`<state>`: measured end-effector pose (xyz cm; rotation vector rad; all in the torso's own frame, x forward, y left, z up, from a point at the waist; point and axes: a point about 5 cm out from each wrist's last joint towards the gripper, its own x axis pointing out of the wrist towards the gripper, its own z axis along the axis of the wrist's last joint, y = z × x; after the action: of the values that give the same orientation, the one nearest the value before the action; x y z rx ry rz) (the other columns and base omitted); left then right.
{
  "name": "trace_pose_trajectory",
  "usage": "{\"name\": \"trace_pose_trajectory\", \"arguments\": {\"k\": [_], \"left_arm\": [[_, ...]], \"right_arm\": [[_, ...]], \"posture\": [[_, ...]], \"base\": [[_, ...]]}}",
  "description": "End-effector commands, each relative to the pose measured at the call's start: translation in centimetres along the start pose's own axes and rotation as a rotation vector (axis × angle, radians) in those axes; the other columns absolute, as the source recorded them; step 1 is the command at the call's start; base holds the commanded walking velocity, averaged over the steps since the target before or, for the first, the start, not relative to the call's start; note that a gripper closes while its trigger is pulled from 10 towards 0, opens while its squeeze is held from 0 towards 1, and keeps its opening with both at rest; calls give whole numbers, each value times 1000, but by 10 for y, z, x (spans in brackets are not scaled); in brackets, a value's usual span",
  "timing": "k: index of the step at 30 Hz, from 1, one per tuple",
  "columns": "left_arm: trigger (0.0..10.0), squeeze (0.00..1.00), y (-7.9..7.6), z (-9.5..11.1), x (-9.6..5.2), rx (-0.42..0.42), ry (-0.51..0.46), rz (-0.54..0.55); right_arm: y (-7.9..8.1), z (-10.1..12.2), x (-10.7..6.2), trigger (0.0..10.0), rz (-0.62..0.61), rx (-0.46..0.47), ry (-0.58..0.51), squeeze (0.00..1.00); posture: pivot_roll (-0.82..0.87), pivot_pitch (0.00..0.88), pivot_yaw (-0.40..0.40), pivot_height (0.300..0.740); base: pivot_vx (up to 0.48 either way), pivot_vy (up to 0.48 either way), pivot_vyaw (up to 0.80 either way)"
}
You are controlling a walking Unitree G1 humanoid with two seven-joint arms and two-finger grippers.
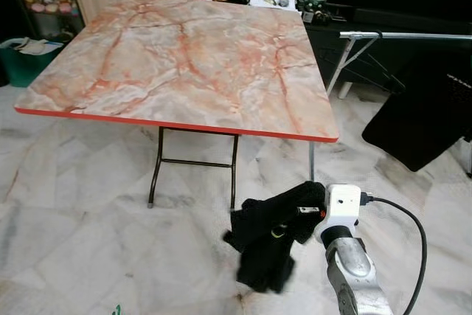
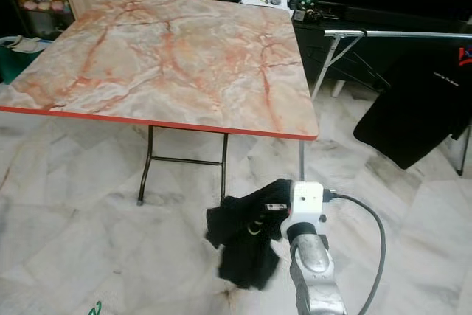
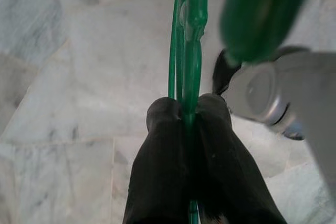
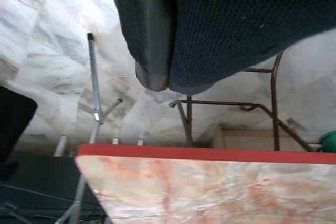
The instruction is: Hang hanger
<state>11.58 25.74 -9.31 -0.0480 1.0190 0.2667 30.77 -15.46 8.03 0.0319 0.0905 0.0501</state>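
While fingers (image 3: 210, 156) pinch thin green hanger (image 3: 189, 51).

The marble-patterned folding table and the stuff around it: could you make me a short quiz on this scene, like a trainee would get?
1. True or false: the left gripper is shut on a thin green plastic hanger.
2. What is the right gripper holding? A) a glass jar B) a black fabric garment C) a white plate
3. Fill in: the silver metal clothes rail stands to the robot's ____ of the marble-patterned table with the red edge.

Key: 1 true; 2 B; 3 right.
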Motion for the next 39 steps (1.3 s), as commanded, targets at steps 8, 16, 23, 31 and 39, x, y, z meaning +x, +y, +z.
{"name": "trace_pose_trajectory", "arguments": {"k": [8, 16, 23, 31, 39], "left_arm": [[10000, 0, -3, -10, -2, -9, 30, -14], [10000, 0, -6, -9, -1, -8, 23, -18], [10000, 0, -10, -5, 0, -5, 11, -28], [10000, 0, -12, 0, 1, 8, 0, -37], [10000, 0, -14, -3, 1, 9, 21, -37]], "right_arm": [[-9, 19, 1, 10000, -23, -56, -107, 0], [-8, 27, 4, 10000, -27, -32, -140, 0], [-3, 94, 14, 10000, -26, -23, -380, 0], [4, 222, 32, 10000, 29, -35, -752, 0], [6, 274, 52, 10000, 74, 38, -771, 0]], "posture": [[98, 106, -86, 740], [100, 95, -87, 740], [99, 84, -83, 740], [70, 86, -60, 740], [80, 90, -65, 740]], "base": [[314, 0, 0], [337, 0, 625], [333, 0, 0], [320, 0, 0], [306, 0, 0]]}}
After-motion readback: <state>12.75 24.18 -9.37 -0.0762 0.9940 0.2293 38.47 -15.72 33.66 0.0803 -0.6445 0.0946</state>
